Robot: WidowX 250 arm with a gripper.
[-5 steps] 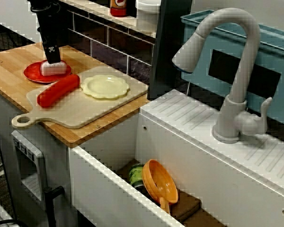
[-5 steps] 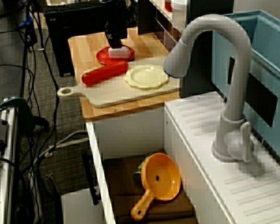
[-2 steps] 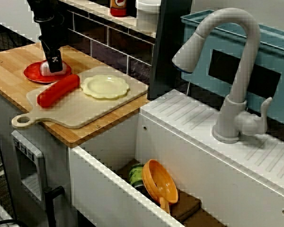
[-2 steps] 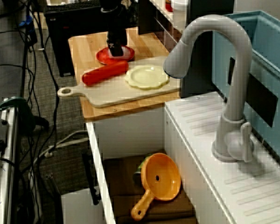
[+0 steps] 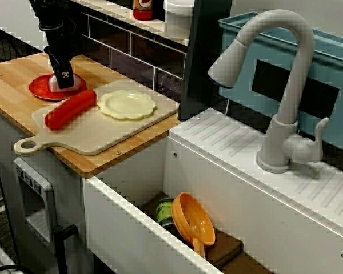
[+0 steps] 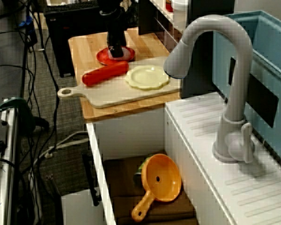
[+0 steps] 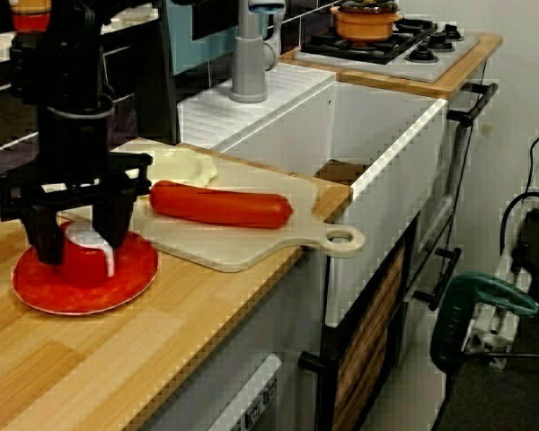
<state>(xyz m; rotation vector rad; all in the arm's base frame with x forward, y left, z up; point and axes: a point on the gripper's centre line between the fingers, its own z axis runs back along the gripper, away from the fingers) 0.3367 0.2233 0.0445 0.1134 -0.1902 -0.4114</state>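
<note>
Gripper (image 7: 81, 244) hangs over the red plate (image 7: 45, 292), at the end of the wooden counter (image 7: 162, 359) away from the sink (image 5: 228, 194). Its fingers are spread and straddle a small toy block (image 7: 85, 260). Jaws closing; whether either finger touches the block cannot be told.

Block: red body, white top, white streak down one side, sitting mid-plate.

Only the low side view shows the red body and the finger spacing. In the high view a finger covers most of the block and only a pale sliver shows.

Just beside the plate is a cutting board (image 7: 242, 251) carrying a red sausage (image 7: 220, 205) and a pale scalloped dish (image 5: 127, 104). The high view shows the orange strainer (image 5: 191, 217) down in the sink.
</note>
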